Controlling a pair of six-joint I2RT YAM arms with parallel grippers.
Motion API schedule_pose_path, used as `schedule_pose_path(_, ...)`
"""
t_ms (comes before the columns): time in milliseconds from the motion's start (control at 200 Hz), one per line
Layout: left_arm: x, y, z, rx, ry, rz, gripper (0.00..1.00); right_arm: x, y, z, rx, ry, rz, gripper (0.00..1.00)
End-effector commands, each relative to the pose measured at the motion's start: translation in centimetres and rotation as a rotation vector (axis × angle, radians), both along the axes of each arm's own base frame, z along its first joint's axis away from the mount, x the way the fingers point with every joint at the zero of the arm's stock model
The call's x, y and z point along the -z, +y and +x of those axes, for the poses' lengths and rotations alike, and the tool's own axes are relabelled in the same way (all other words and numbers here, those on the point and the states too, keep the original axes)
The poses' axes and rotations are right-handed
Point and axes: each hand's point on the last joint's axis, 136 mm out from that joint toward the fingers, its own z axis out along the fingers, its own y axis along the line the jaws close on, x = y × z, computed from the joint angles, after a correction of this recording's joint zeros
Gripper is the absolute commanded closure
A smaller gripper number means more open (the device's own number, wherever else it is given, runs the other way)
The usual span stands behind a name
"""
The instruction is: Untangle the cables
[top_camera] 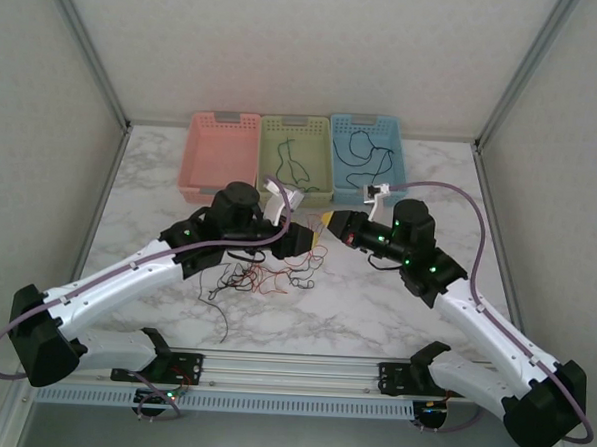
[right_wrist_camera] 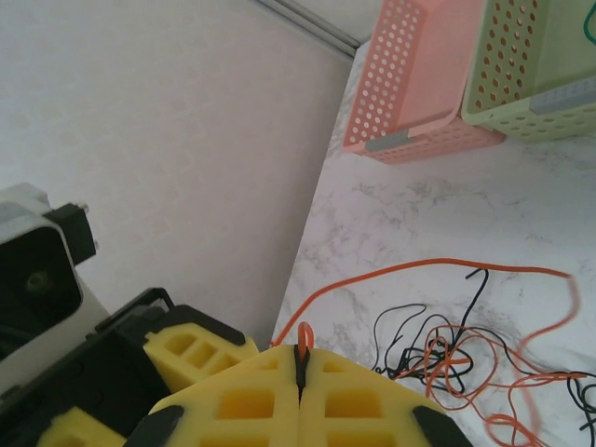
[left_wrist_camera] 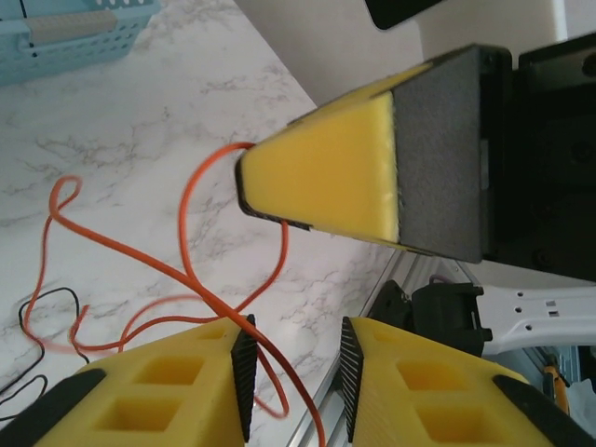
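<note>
Left arm: reaches from the near-left base to mid-table, with the left gripper (left_wrist_camera: pixel 294 377) tip to tip with its partner.
Left jaws: parted; a thin red-orange cable (left_wrist_camera: pixel 183 233) runs loose through the gap.
Right arm: stretches in from the near-right base, with the right gripper (right_wrist_camera: pixel 300 368) above the white marble table (right_wrist_camera: pixel 447 214).
Right jaws: pressed together, pinching a small loop of the red-orange cable at the tips.
Tangle of thin black and red-orange cables (top_camera: pixel 266 277): on the table beneath the left gripper, toward the bases.
Beyond both grippers: pink plastic basket (top_camera: pixel 222 154), green plastic basket (top_camera: pixel 299 120) and blue plastic basket (top_camera: pixel 369 120); the green and blue ones hold dark cables.
</note>
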Motion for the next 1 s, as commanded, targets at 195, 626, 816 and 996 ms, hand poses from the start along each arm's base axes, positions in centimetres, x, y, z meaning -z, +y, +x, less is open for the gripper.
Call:
schedule_pose_path(195, 0.2, -1.1, -0.4, 0.045, -0.015, -0.013, 0.51, -2.2, 1.1, -0.1, -0.023, -0.013, 0.065, 1.00)
schedule_pose_path(626, 2.5, -1.1, 0.3, 0.011, -0.012, 0.054, 0.63, -1.9, 1.5, -0.3, -0.041, 0.006, 0.068, 1.00)
schedule_pose_path(816, 2.7, -1.3, 0.6, 0.002, -0.015, 0.051, 0.66, -1.7, 1.7, -0.4, -0.053, 0.010, 0.064, 1.00)
schedule_pose_path(996, 2.7, -1.5, 0.9, -0.003, -0.018, 0.051, 0.62, -1.4, 1.8, -0.6, -0.059, 0.015, 0.055, 1.00)
